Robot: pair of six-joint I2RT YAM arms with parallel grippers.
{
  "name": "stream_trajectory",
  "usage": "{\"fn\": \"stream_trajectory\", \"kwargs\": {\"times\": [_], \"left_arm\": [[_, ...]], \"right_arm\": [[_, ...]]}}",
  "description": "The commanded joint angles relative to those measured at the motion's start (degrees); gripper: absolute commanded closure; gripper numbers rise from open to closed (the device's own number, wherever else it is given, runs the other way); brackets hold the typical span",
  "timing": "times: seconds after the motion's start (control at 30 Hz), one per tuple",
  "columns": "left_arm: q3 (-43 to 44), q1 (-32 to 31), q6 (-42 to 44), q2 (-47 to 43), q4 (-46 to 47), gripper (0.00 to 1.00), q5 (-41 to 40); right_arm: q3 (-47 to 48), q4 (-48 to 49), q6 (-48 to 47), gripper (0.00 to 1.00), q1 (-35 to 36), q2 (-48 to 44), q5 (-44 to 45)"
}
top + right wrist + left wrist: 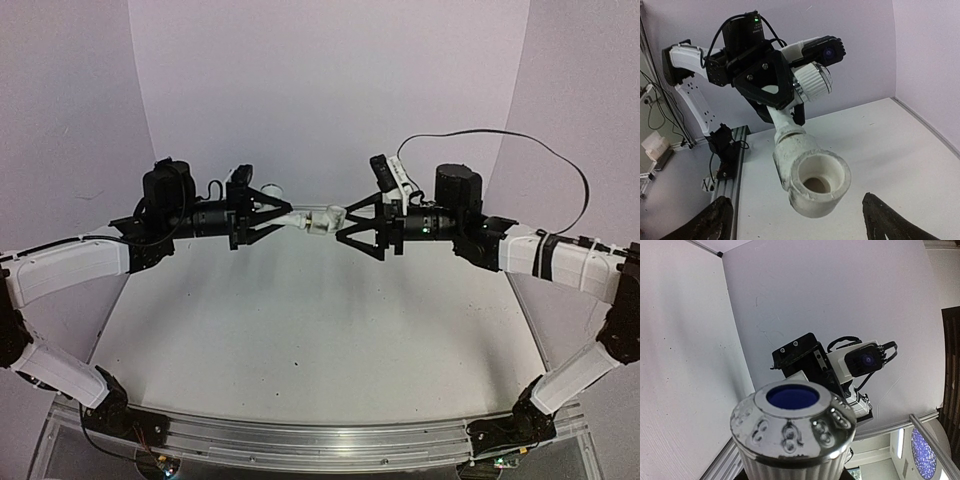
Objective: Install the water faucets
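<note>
A white faucet [812,175], its open socket end facing the lens, hangs above the white desk [890,145], clamped at its far end in the jaws of the left gripper [776,106]. The right gripper [796,212] has its dark fingers [710,222] spread wide on either side, clear of the part.

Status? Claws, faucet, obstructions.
Left claw shut on faucet, mid-air. Right claw open, straddling its free end, no contact. No obstruction seen.

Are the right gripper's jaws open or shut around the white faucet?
Open. In the right wrist view the right gripper's jaws stand wide apart, with clear gaps to the white faucet between them.
</note>
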Motion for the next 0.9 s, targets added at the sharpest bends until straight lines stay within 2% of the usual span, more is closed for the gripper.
{"fn": "stream_trajectory", "kwargs": {"times": [0.0, 0.3, 0.43, 0.47, 0.5, 0.53, 0.6, 0.7, 0.73, 0.77, 0.8, 0.87], "left_arm": [[1.50, -0.41, 0.34, -2.10, 5.65, 1.00, 2.07], [3.74, -0.43, 2.96, 0.89, 6.79, 1.00, 6.69], [4.87, -0.41, 5.23, 2.94, 7.38, 1.00, 9.31], [5.52, -0.41, 6.83, 3.51, 7.43, 1.00, 10.40], [5.97, -0.41, 7.96, 3.64, 7.46, 1.00, 10.92], [6.67, -0.41, 12.59, 3.52, 7.47, 1.00, 11.84], [6.85, -0.41, 18.00, 2.94, 7.48, 1.00, 11.26], [5.86, -1.15, 41.48, -1.00, 7.42, 1.00, 14.33], [4.09, -1.61, 52.56, -3.17, 7.35, 1.00, 14.58], [0.40, -2.35, 69.08, -6.48, 6.79, 1.00, 15.54], [-2.38, -2.72, 81.00, -8.09, 6.47, 1.00, 16.29], [-4.23, -2.78, 99.39, -10.83, 6.27, 1.00, 16.58]], "right_arm": [[3.06, 11.09, 9.97, 0.17, 0.86, 2.71, -7.35], [3.82, 19.16, 19.67, 0.44, 1.38, 6.32, -9.18], [4.33, 24.02, 26.32, 0.65, 1.38, 8.45, -9.83], [4.20, 25.35, 28.77, 0.76, 1.38, 8.89, -9.48], [4.12, 26.06, 30.18, 0.82, 1.38, 9.15, -9.28], [4.13, 27.53, 34.97, 0.95, 1.38, 9.79, -8.86], [4.23, 28.12, 40.20, 1.00, 1.38, 10.36, -8.84], [5.79, 28.07, 55.43, 1.00, 0.85, 13.35, -9.92], [6.08, 28.06, 60.98, 1.00, 0.77, 14.24, -10.05], [6.24, 28.18, 67.68, 1.00, 0.76, 15.64, -10.39], [6.30, 28.82, 71.83, 1.00, 0.76, 16.46, -10.83], [6.93, 30.17, 77.18, 1.00, 0.51, 19.07, -12.52]]}}
